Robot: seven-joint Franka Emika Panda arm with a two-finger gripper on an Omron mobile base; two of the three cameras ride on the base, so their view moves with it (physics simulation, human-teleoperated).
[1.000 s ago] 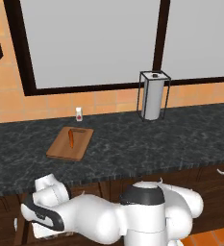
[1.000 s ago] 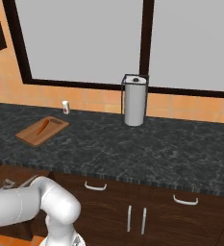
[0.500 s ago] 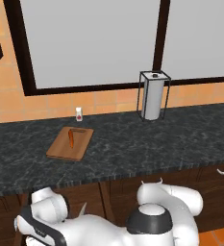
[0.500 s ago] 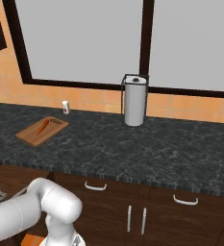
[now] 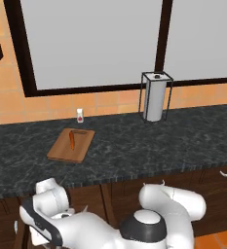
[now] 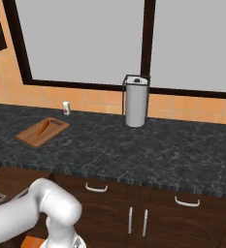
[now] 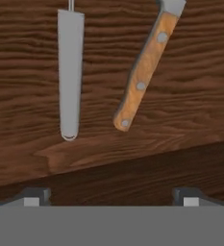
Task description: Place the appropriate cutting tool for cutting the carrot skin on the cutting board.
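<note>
In the hand view, the peeler (image 7: 69, 72) is seen as a slim, straight grey metal handle with a rounded end, lying on dark wood beside the knife (image 7: 144, 69) with its riveted brown handle. The gripper (image 7: 111, 194) is spread wide and holds nothing.

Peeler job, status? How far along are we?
Done: the carrot already lies on the cutting board on the counter. In hand: nothing; the gripper is open, fingertips spread, over the grey peeler handle beside the wooden-handled knife on a wood surface. Left: grasp the peeler, carry it to the board.
</note>
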